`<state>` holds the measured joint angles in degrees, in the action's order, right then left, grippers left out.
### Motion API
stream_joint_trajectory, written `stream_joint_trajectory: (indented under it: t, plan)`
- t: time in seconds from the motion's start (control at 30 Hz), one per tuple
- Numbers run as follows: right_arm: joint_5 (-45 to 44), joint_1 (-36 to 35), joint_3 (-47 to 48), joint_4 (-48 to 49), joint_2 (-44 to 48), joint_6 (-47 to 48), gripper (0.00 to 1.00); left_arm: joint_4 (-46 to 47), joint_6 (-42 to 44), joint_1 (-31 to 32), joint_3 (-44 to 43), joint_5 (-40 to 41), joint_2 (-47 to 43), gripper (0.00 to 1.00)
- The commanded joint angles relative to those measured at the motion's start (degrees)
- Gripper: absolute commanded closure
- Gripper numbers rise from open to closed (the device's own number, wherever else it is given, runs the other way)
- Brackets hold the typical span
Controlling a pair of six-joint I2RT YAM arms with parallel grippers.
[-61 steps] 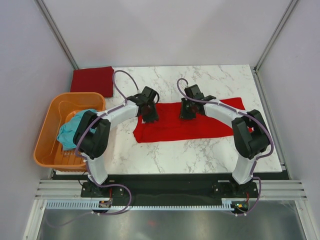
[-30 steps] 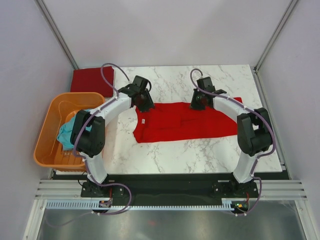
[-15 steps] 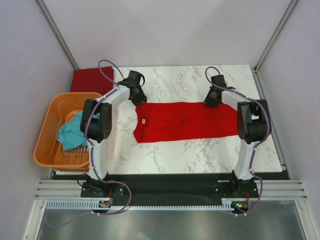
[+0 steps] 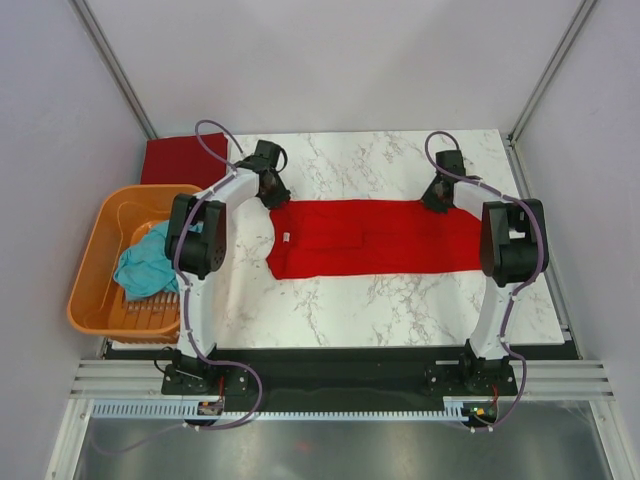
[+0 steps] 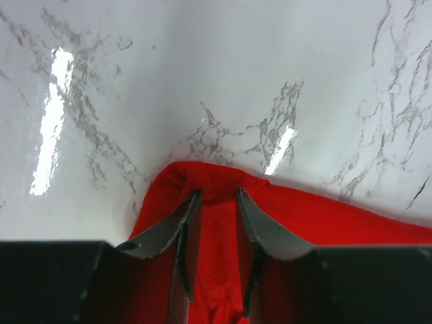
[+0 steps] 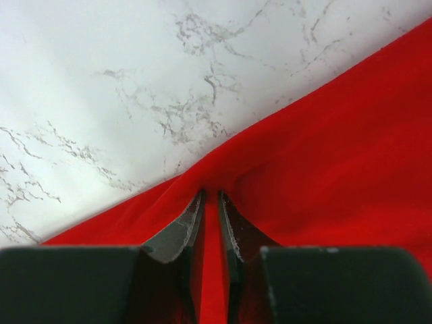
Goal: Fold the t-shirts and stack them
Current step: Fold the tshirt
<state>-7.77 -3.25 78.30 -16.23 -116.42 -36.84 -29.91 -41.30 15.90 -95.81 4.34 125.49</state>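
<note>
Both arms had swung outward since the earlier view, over the bright red t-shirt (image 4: 370, 238) already lying in a long flat band across the table (image 4: 400, 300) — evidently to smooth it for folding. The right gripper (image 6: 211, 196) pinched its far edge tight; the left gripper (image 5: 218, 196) straddled a bunched corner — whether truly clamped, I could not tell.

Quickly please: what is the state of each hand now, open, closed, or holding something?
Left hand: closed on a fold of the red t-shirt.
Right hand: closed on the edge of the same shirt.
</note>
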Motion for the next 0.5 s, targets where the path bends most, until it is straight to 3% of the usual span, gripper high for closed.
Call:
stream_joint_trajectory:
  t: [0.0,0.2,0.3,0.33,0.47]
  plan:
    - [-5.6,2.2,-2.0,-1.0,-1.4,-0.4,0.79,-1.0,-1.7,-1.0,-2.4,1.4,3.5,0.65]
    - [-7.6,2.8,-3.3,-0.8,-0.3,-2.5,0.77,-0.9,-1.0,-1.0,-8.8,-2.1,6.5,0.65]
    - [-2.9,2.7,-3.2,1.8,0.7,-1.8,0.75,-0.9,0.4,-1.1,-11.6,-5.7,7.2,0.63]
    - [2.6,2.5,-1.7,2.9,1.1,-0.8,0.75,-1.1,1.6,-1.1,-12.5,-7.4,7.2,0.61]
    - [4.1,0.3,4.0,-2.1,4.1,3.5,0.71,-1.9,4.7,-1.3,-15.5,-11.5,4.1,0.54]
